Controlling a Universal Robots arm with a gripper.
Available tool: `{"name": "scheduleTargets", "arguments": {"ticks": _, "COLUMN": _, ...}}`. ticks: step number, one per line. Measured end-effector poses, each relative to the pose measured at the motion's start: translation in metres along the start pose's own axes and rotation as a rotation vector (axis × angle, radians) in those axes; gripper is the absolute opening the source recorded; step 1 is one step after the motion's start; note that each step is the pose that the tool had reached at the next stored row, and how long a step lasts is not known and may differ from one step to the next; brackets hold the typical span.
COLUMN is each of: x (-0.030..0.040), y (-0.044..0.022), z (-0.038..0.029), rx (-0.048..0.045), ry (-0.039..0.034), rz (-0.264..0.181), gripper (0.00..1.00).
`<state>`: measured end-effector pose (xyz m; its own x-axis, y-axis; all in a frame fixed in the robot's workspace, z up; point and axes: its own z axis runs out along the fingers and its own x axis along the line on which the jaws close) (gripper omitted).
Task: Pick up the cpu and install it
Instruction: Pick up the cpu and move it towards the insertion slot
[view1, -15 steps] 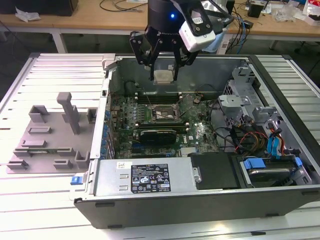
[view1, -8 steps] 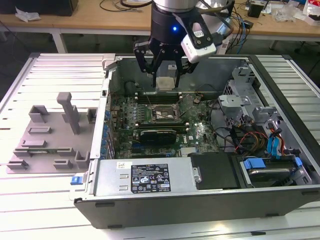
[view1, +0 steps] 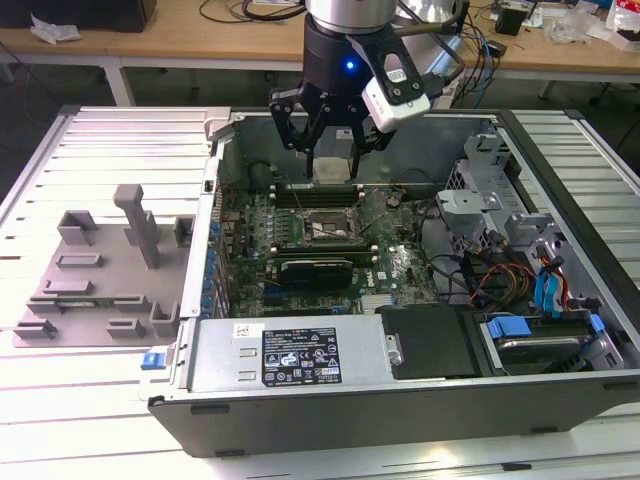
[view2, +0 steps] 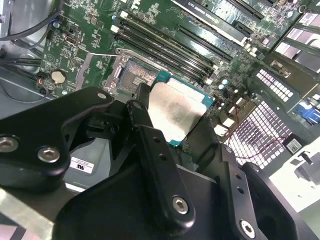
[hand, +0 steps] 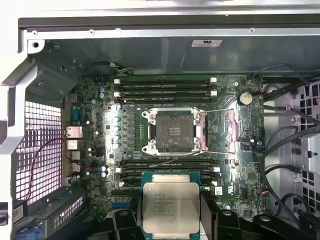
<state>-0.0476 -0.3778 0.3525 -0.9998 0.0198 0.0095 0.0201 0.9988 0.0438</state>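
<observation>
The cpu (view1: 332, 170) is a flat square chip with a silver top, and my gripper (view1: 332, 160) is shut on it from two sides. I hold it in the air over the back part of the open computer case (view1: 400, 400). The first wrist view shows the cpu (hand: 171, 207) between my fingers (hand: 209, 212), apart from the open, empty socket (hand: 173, 131) with its metal frame folded back. In the second wrist view the chip (view2: 177, 110) sits tilted between my black fingers (view2: 145, 112), over the motherboard beside the socket (view2: 137, 75).
A grey plastic tray (view1: 100, 270) with upright blocks lies on the exterior view's left, outside the case. Memory slots (hand: 165, 85) flank the socket on both sides. A power supply (view1: 290, 355) fills the near end, and drive cages with cables (view1: 520, 270) stand on the exterior view's right.
</observation>
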Motion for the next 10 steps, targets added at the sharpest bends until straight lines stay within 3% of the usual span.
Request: {"name": "scheduleTargets", "arguments": {"ticks": 10, "x": 0.0, "y": 0.0106, "z": 0.0051, "rx": -0.0001, "ry": -0.0001, "rz": 0.0, "gripper": 0.55}}
